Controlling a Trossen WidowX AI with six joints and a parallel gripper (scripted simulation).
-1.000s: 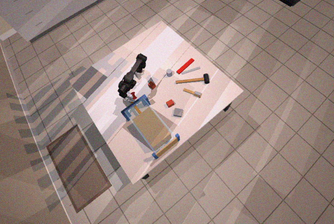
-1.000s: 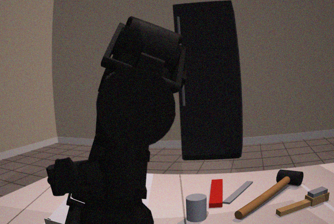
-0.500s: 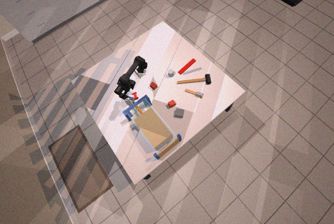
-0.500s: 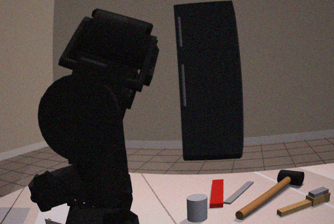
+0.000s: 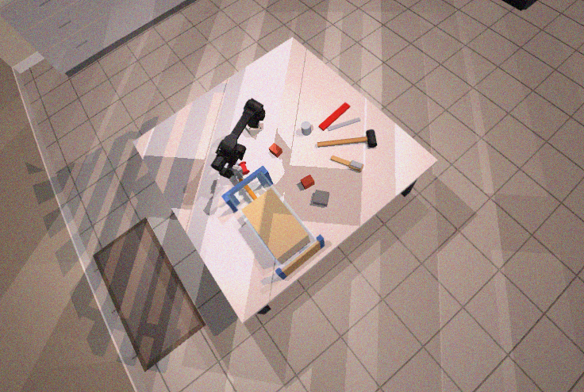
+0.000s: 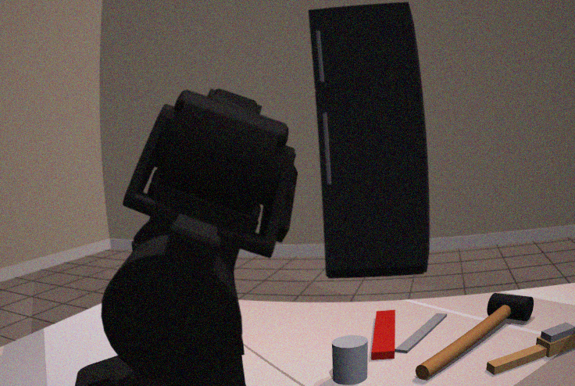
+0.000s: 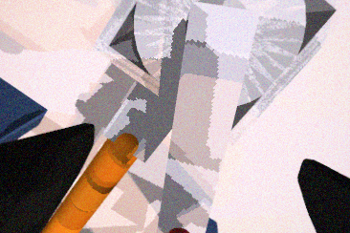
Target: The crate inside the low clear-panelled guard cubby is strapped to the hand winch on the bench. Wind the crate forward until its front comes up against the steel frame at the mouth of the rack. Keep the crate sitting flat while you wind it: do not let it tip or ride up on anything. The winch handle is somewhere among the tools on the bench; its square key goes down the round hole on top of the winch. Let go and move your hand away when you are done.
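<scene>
The hand winch is a pale round drum on a square base. The winch handle's pale bar lies across it from the middle of the drum, with a red knob at its outer end. My gripper is open and empty over the winch, one finger each side of the bar. An orange rod runs beside the left finger to the crate. The tan crate sits in the clear-panelled cubby, apparently flat, with a gap behind the blue frame at the mouth. The key is hidden.
Red blocks, a grey block and a grey cylinder stand on the bench. A red bar, grey strip, mallet and brush-like tool lie beyond.
</scene>
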